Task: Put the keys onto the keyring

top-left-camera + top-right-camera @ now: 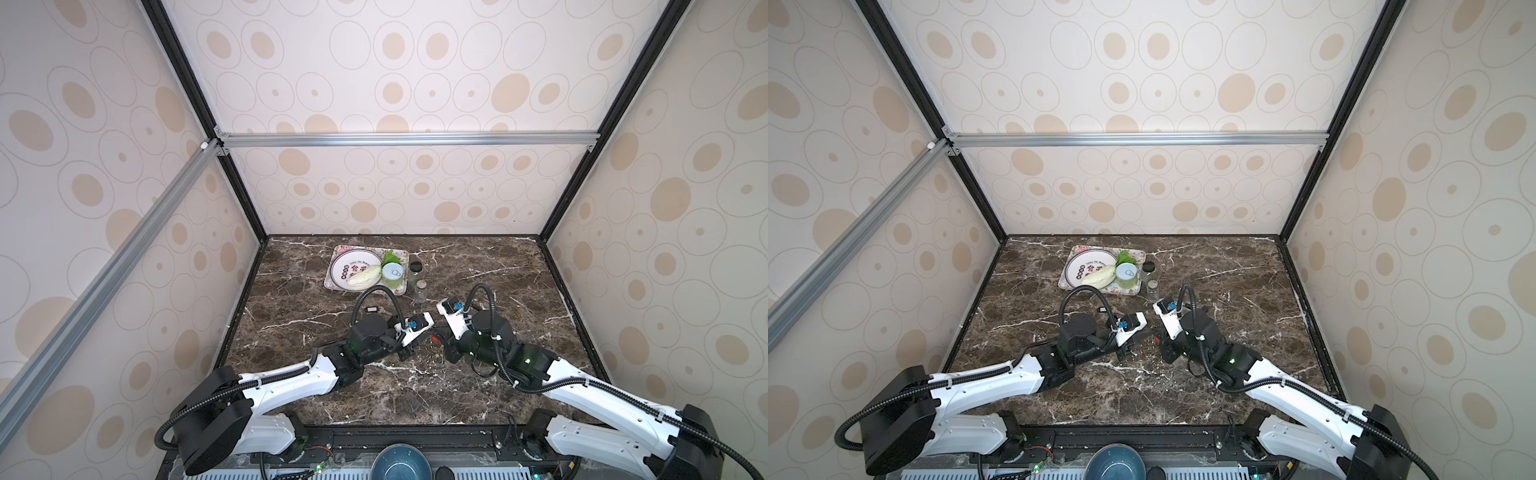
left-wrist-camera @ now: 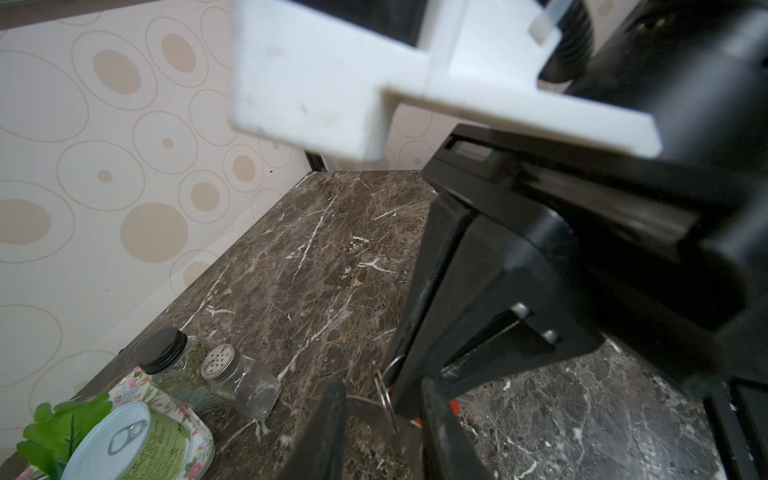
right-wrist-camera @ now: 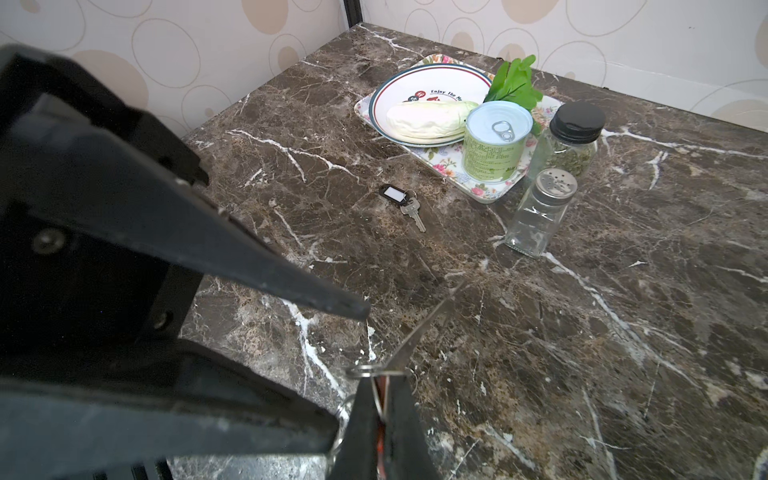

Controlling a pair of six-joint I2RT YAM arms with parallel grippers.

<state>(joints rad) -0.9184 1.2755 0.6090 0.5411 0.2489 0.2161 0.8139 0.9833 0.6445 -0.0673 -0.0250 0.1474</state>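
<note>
My right gripper point(image 3: 380, 376) is shut on the red-orange key point(image 3: 379, 440), held well above the marble near the table's middle. A small metal split ring, the keyring point(image 3: 365, 371), sticks out at the fingertips, and a silver key blade point(image 3: 424, 328) slants away from it. In the left wrist view my left gripper point(image 2: 380, 382) stands open, its fingers on either side of that ring point(image 2: 386, 397) and blade. The red-orange key point(image 1: 435, 338) shows between both grippers in both top views. The black key with a white centre point(image 3: 395, 194) point(image 1: 371, 309) lies loose on the table, left of the grippers.
A floral tray point(image 1: 332, 282) at the back holds a white plate point(image 3: 399, 89) with cabbage point(image 3: 428, 120), green leaves and a green can point(image 3: 496, 141). A herb jar point(image 3: 575, 139) and a glass shaker point(image 3: 540, 216) stand beside it. A blue bowl point(image 1: 401, 461) sits below the front edge.
</note>
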